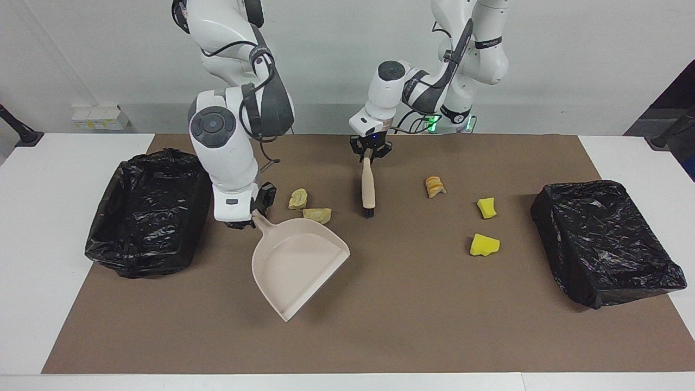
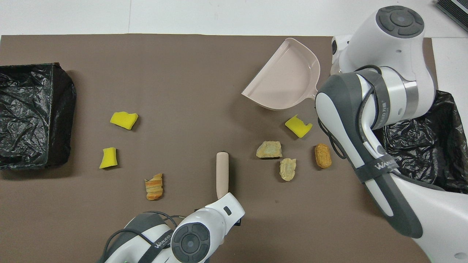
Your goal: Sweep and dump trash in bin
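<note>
My right gripper [image 1: 252, 216] is shut on the handle of the beige dustpan [image 1: 296, 260], beside the bin [image 1: 149, 212] at the right arm's end. The pan's mouth [image 2: 283, 78] points away from the robots, toward the left arm's end. My left gripper [image 1: 369, 155] is closing on the handle end of the brush [image 1: 368, 187], which lies on the mat [image 2: 222, 173]. Trash is scattered: two beige lumps [image 2: 269, 149] [image 2: 287, 169], an orange-brown piece [image 2: 323, 156] and a yellow sponge [image 2: 298, 126] near the pan. Two more sponges [image 1: 484, 245] [image 1: 486, 207] and a bread piece [image 1: 434, 186] lie toward the left arm's end.
A second black-lined bin [image 1: 602, 239] stands at the left arm's end of the brown mat [image 1: 434, 326]. In the overhead view both wrists hide their own fingers.
</note>
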You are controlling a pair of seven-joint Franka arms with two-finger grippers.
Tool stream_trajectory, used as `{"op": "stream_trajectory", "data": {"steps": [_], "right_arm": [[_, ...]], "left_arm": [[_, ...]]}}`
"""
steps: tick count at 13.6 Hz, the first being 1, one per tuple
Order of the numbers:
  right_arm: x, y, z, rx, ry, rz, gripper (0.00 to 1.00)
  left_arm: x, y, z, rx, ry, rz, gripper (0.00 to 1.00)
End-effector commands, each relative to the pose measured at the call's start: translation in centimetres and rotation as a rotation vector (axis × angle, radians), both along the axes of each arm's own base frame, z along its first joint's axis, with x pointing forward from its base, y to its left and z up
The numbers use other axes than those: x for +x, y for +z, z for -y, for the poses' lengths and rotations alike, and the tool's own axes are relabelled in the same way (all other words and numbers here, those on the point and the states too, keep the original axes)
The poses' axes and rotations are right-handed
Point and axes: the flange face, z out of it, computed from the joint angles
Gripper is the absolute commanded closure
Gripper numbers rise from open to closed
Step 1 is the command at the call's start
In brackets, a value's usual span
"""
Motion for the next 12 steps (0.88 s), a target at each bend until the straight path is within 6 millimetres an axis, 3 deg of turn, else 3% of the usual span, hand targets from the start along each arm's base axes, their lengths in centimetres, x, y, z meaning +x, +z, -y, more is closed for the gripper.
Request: {"op": "stream_trajectory", "data": {"steps": [1,4,7,10,12], "right_arm": [[0.2,-0.2,0.2,0.001,0.108,0.027,1.0],[0.4,-1.0,-0.3,-0.001,0.125,0.032,1.0],[0.5,-0.8,-0.8,-0.034,0.171,0.05,1.0],[-0.1,-2.4,-4.5,-0.057,0.312,0.03,1.0],[-0.3,-2.5,-5.4,-0.043,0.416,0.022,1.0]], "left_arm": [[1.6,1.8,-1.4,0.042,0.015,0.001,1.0],[5.8,6.8,-4.5,0.076,0.089,-0.002,1.0],[10.3,11.7,-9.6,0.11,0.233,-0.037,1.0],[14.4,12.7,-15.5,0.131,0.347,-0.011,1.0],[16.5,12.5,-19.7,0.159,0.367,0.012,1.0]]}}
